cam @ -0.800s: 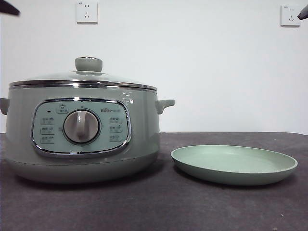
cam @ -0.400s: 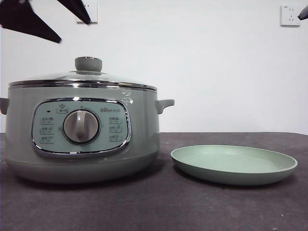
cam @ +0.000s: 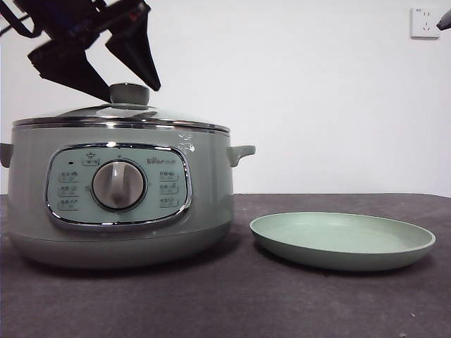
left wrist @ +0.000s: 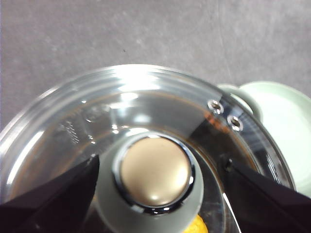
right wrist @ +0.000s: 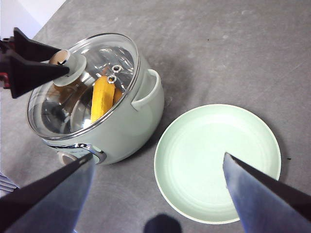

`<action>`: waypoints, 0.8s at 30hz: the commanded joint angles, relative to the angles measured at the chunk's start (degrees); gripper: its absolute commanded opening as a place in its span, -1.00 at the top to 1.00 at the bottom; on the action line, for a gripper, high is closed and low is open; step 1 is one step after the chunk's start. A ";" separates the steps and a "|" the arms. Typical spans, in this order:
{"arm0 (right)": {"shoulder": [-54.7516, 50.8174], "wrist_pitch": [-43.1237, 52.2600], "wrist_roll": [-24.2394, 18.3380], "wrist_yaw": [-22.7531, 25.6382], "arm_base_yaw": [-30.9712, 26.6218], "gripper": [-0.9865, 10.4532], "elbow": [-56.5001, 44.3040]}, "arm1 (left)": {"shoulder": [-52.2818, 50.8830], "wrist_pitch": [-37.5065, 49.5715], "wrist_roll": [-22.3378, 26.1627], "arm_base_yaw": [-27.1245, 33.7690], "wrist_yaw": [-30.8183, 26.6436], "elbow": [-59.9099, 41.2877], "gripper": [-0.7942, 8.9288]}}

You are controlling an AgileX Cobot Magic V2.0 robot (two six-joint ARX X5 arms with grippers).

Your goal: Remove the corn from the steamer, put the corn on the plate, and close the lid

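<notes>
Fingers (left wrist: 73, 194) straddle lid (left wrist: 146, 107) knob (left wrist: 155, 174).

Left gripper (cam: 123, 77) hung at the upper left of the front view, jaws spread wide, one to each side, tips pointing down. Right gripper (right wrist: 155, 174) was held high, jaws likewise parted, a black tip at the top right corner.
</notes>
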 commanded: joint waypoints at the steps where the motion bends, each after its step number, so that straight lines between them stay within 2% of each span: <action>1: 0.02 0.15 0.70 0.17 0.09 0.06 0.17 | 0.66 0.24 1.09 -0.55 -0.57 -0.04 0.01; 3: 0.02 0.15 0.70 0.20 0.09 0.06 0.17 | 0.70 0.22 1.09 -0.55 -1.27 -0.04 0.03; 4: 0.02 0.15 0.70 0.20 0.09 0.06 0.17 | 0.70 0.22 1.14 -0.55 -1.75 -0.04 0.14; 8: 0.02 0.15 0.72 0.20 0.09 0.06 0.17 | 0.70 -0.48 3.06 -0.52 -1.53 -0.04 0.80; 9: 0.02 0.15 0.72 0.17 0.09 0.06 0.17 | 0.70 -0.68 3.69 -0.52 -1.53 -0.04 0.88; 18: 0.04 0.52 0.83 0.07 0.22 0.06 0.17 | -0.74 1.57 3.48 -0.44 -1.73 0.22 0.85; 24: 2.40 4.31 4.22 -0.24 5.27 0.06 0.17 | -7.91 2.80 3.39 -0.37 -4.42 0.22 0.85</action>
